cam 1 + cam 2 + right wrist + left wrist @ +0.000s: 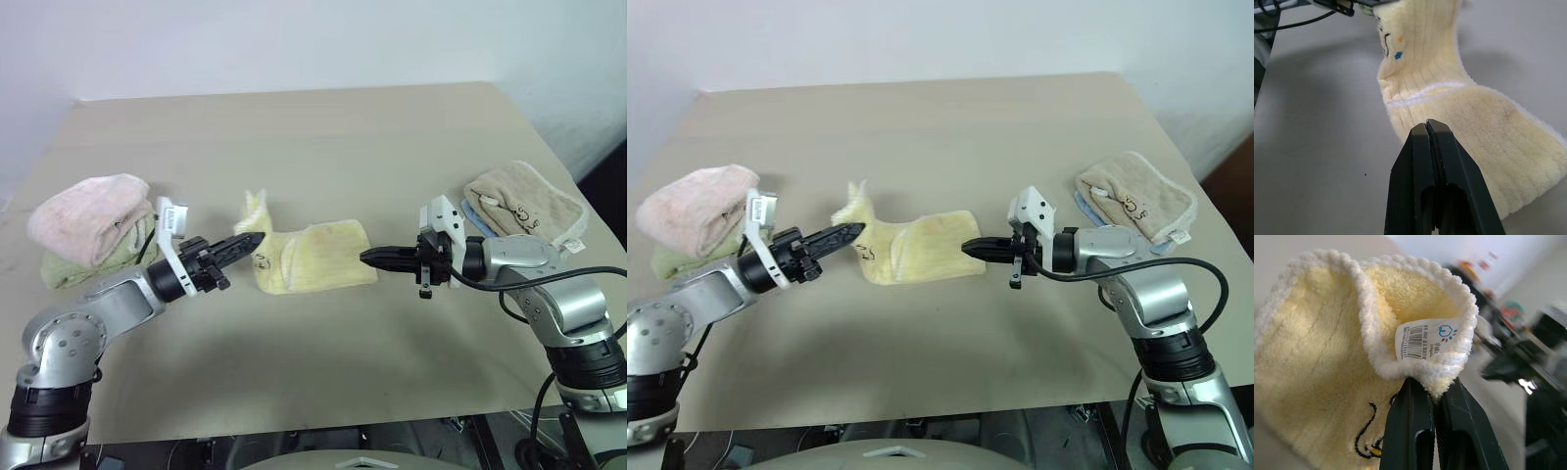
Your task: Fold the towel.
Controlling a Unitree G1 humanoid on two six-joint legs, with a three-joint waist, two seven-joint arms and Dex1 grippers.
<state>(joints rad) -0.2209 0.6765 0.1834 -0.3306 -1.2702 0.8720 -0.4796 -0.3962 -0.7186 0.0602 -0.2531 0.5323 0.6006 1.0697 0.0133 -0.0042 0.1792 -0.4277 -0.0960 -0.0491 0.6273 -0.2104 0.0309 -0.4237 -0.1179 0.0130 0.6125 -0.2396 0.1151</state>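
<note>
While the left gripper [247,241] pinches a piped corner of the towel [315,258] beside its barcode label [1426,339], its black fingers pressed onto the cloth and lifting that end off the table [323,137], the rest trails toward the frame's centre. Soft, light terry like this looks sure to sag and crumple, so hemmed corners seem the best hold. At centre right the right gripper [375,258] is pressed together at the towel's other end, apparently holding nothing.
</note>
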